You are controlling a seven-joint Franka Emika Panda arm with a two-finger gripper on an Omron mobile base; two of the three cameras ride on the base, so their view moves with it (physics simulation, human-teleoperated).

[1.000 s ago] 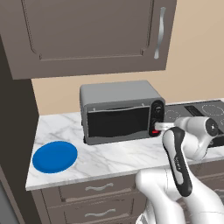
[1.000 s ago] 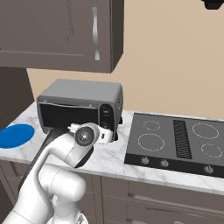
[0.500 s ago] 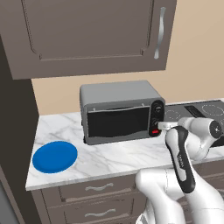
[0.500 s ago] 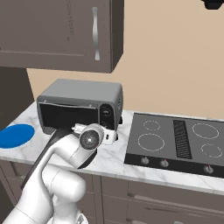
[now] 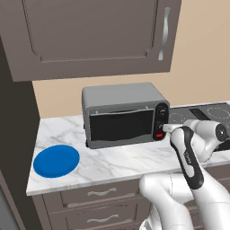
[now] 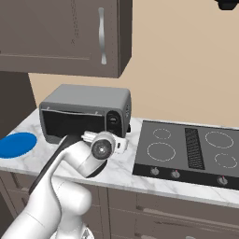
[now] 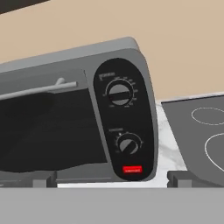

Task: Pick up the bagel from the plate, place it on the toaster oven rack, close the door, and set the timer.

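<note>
Legible markings: none found.
Small print sits above both dials [image 7: 120,93] on the oven panel [image 7: 124,120] and on its red tag [image 7: 132,169]; too blurred to read.

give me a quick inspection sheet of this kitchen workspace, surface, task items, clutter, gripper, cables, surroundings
surface: white marble counter over drawer fronts.
job's things: blue plate lies bare at the counter's left end, no bagel on it. toaster oven stands at the back, its dark glass door shut with the handle bar along the top; rack hidden behind the glass. Control panel carries two knobs above a red button.
clutter: nothing seen.
grippers: gripper open and empty, facing the control panel, fingertips low in front of the oven's base.
cables: nothing seen.
surroundings: cooktop right of the oven, brown wall cabinet above, beige wall.
</note>
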